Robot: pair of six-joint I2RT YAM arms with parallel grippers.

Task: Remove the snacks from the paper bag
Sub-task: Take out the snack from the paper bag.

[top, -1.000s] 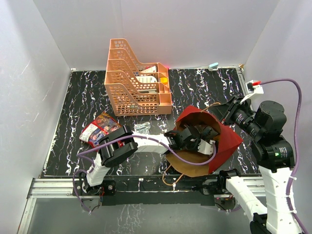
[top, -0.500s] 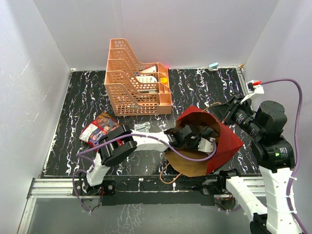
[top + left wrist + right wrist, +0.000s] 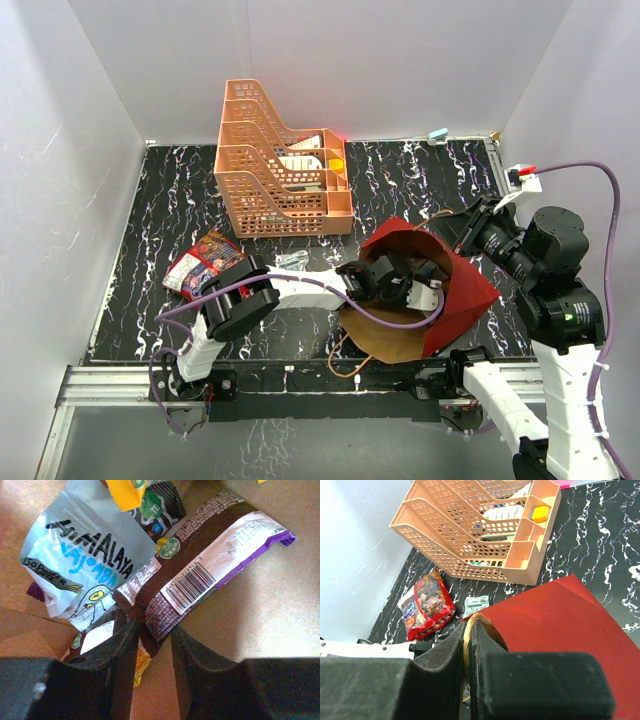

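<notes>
2 fingers of the left gripper [image 3: 151,630] straddle the near end of the brown packet [image 3: 200,570] inside the paper bag [image 3: 270,615]; whether they pinch it, I cannot tell. Close squarely, missing the silver packet [image 3: 85,565]. The right gripper [image 3: 468,630], clamped on the bag rim, should hold steady.

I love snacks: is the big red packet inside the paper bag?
No, the red packet lies on the table, outside the paper bag.

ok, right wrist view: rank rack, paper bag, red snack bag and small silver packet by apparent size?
1. orange rack and paper bag: look alike. The bag is nearer and cropped, so these two are not ranked.
2. red snack bag
3. silver packet
</notes>
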